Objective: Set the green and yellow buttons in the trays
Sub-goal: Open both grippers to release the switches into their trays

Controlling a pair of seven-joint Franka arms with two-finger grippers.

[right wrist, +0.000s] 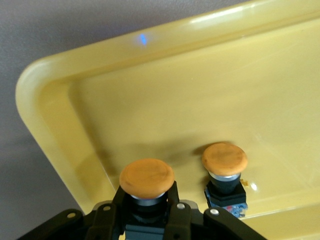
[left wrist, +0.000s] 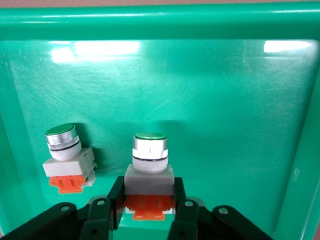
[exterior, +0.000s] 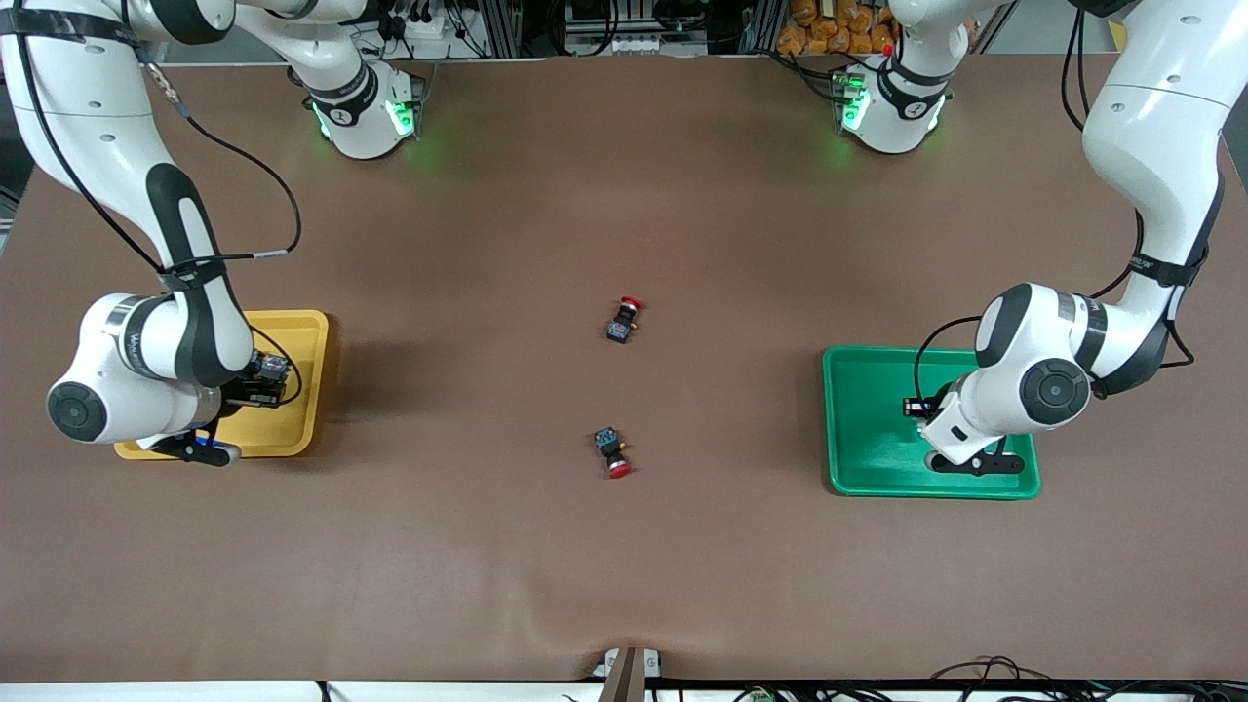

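Observation:
The green tray (exterior: 868, 429) lies at the left arm's end of the table. My left gripper (exterior: 975, 462) is low in it. In the left wrist view (left wrist: 148, 189) it is shut on the white body of a green button (left wrist: 149, 159) that stands on the tray floor (left wrist: 225, 110). A second green button (left wrist: 63, 152) stands beside it. The yellow tray (exterior: 304, 385) lies at the right arm's end. My right gripper (exterior: 200, 450) is low in it, shut (right wrist: 147, 196) on a yellow button (right wrist: 146, 177). A second yellow button (right wrist: 225, 167) stands beside it on the tray (right wrist: 150, 105).
Two black-bodied switches with red caps lie on the brown table between the trays, one (exterior: 624, 320) farther from the front camera and one (exterior: 612, 453) nearer. Both arms' wrists hide the buttons in the front view.

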